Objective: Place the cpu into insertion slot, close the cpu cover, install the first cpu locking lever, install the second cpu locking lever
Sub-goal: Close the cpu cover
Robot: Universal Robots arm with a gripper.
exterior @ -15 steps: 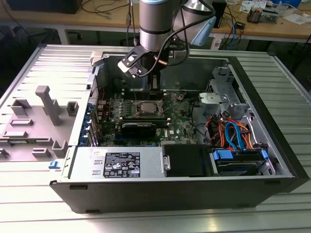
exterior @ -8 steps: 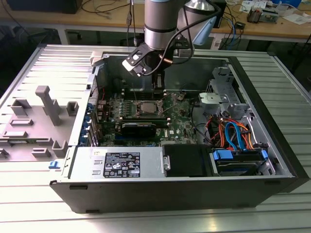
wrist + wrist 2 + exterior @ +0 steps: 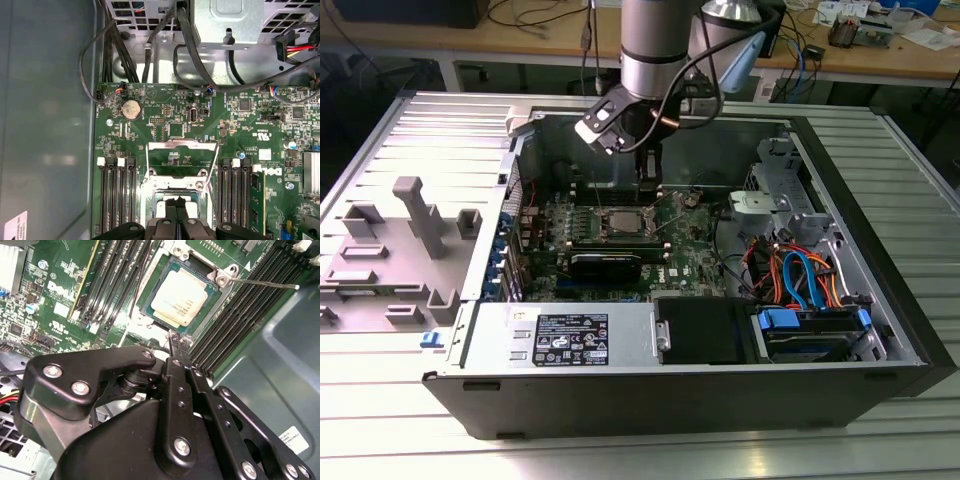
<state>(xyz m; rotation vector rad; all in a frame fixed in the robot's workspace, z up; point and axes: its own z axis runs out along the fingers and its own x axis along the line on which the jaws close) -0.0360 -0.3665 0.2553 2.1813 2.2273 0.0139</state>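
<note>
Gripper (image 3: 176,202), pinched narrow, just beside the cpu (image 3: 179,301) inside an open computer case (image 3: 670,400) (ribbed metal table (image 3: 410,410), workbench (image 3: 880,62) behind)

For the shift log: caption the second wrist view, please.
The cpu lies in the insertion slot, with the hand at the slot's edge.

The surface (image 3: 400,410) is a pale grey metal top of long ribbed slats running from the exterior view's left to its right. A black computer case (image 3: 650,405) lies on its side in the middle, open side up, covering much of the width. Just beside it, toward the exterior view's left, a grey plastic tray (image 3: 380,275) rests flat on the slats, with blocky posts standing up from it. A small blue piece (image 3: 430,339) sits at the case's near corner.
</note>
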